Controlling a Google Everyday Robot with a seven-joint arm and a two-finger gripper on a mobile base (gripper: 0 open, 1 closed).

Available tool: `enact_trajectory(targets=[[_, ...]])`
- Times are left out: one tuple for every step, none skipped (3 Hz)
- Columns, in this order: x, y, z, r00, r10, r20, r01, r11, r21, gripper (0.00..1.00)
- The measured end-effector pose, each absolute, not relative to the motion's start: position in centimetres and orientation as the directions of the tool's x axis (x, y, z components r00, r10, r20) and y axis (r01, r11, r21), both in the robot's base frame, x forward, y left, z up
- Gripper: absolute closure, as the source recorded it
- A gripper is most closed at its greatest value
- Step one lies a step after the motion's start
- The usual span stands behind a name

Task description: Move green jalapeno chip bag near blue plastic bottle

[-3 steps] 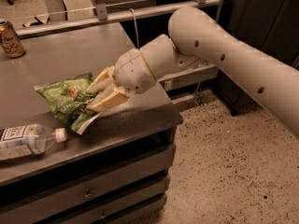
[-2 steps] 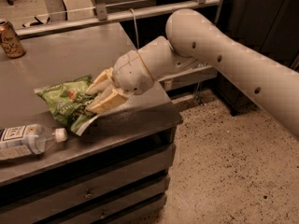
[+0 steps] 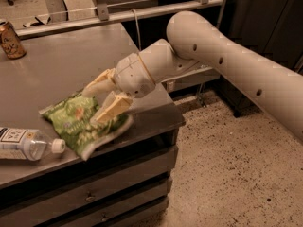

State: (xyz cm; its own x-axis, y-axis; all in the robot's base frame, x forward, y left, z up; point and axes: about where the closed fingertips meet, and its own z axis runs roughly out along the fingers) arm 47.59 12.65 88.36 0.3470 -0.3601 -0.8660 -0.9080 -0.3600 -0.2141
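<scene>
The green jalapeno chip bag (image 3: pixel 73 124) lies flat on the grey table (image 3: pixel 57 74) near its front edge, with one corner hanging slightly over the edge. My gripper (image 3: pixel 97 105) is at the bag's right side, one finger (image 3: pixel 110 110) across its top and the other at its far edge, letting go of the bag. The blue plastic bottle (image 3: pixel 21 143) lies on its side at the left, its white cap (image 3: pixel 57 146) pointing at the bag and almost touching it.
A brown-gold drink can (image 3: pixel 10 39) stands at the table's far left. A metal rail (image 3: pixel 142 13) runs behind the table. Drawers (image 3: pixel 94 193) sit below the tabletop. Speckled floor (image 3: pixel 227 174) lies to the right.
My gripper has opened and the chip bag has shifted toward the table's front edge and the bottle's cap. The bottle has moved slightly; the can has not moved.
</scene>
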Motion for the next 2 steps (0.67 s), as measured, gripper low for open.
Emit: enact_trajectory(targets=[[47.56, 12.48, 88.2, 0.345, -0.364, -0.865, -0.909, -0.361, -0.211, 0.0], [47.98, 11.91, 88.0, 0.341, -0.375, -0.862, -0.913, -0.351, -0.208, 0.0]])
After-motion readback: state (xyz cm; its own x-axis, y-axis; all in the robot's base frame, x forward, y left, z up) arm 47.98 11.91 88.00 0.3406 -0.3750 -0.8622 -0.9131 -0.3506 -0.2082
